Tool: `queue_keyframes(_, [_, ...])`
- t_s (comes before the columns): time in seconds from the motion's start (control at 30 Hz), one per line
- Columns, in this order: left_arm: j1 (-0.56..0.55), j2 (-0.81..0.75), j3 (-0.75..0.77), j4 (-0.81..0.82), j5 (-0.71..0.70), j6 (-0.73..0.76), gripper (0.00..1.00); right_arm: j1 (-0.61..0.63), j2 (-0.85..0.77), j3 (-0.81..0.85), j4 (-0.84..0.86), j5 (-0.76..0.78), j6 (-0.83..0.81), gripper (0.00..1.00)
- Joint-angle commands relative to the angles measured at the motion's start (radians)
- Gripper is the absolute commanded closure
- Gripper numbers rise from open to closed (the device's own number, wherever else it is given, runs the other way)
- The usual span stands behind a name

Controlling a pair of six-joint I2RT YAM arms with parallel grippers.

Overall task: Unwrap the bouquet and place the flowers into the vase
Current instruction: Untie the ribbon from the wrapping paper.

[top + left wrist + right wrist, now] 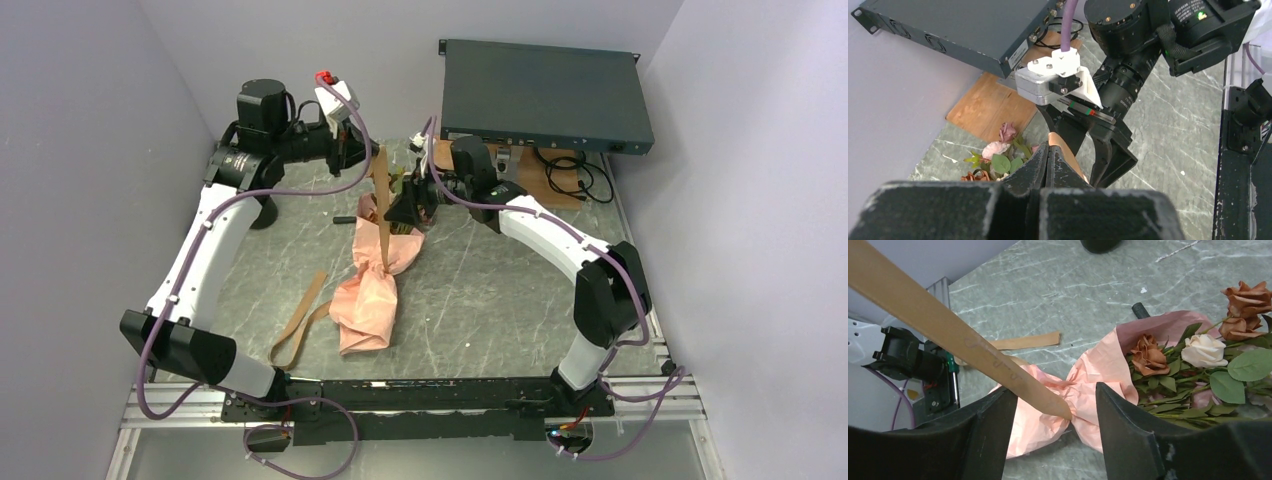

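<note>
The bouquet [375, 285] lies on the marble table, its crinkled pink paper [1098, 375] pinched at the waist. Its flowers [1198, 355], rust and cream roses with green leaves, spill out at the far end [993, 160]. A tan ribbon [948, 325] runs taut from the waist up to my left gripper [1049, 150], which is shut on it above the table [375, 150]. My right gripper [1055, 390] hangs open well above the waist, one finger on each side of the ribbon [400, 208]. The black vase [262, 105] stands at the back left, partly behind my left arm.
The ribbon's loose end [300, 320] trails on the table at the front left. A dark grey rack box [545, 95] sits at the back right over a wooden board [550, 175] with black cables [590, 180]. A short black rod [343, 219] lies beside the bouquet.
</note>
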Motion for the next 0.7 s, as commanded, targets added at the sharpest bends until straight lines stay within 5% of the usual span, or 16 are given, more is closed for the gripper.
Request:
queue_keyframes(0.0, [-0.001,0.002,0.012,0.104,0.021,-0.106,1.00,-0.004,0.013,0.018,0.047,-0.012,0.027,0.40])
queue_keyframes(0.1, [-0.002,0.007,0.009,0.111,0.026,-0.118,1.00,0.003,0.019,0.001,0.105,-0.022,0.069,0.41])
queue_keyframes(0.2, [-0.002,0.013,0.013,0.108,0.029,-0.123,1.00,0.015,0.050,0.022,0.121,-0.026,0.090,0.56])
queue_keyframes(0.3, [-0.002,0.019,0.012,0.110,0.026,-0.131,1.00,0.016,0.069,0.056,0.119,-0.042,0.096,0.61])
queue_keyframes(0.4, [-0.002,0.015,0.000,0.112,0.017,-0.140,1.00,0.019,0.078,0.085,0.110,-0.057,0.093,1.00])
queue_keyframes(0.43, [-0.002,0.007,-0.013,0.113,0.006,-0.138,0.99,0.019,0.073,0.091,0.107,-0.057,0.096,1.00])
queue_keyframes(0.57, [0.002,-0.058,-0.136,0.112,-0.023,-0.064,0.42,0.019,0.034,0.098,0.115,-0.052,0.113,1.00])
queue_keyframes(0.67, [0.007,-0.138,-0.295,0.165,-0.113,-0.041,0.25,0.019,0.009,0.104,0.116,-0.043,0.119,1.00])
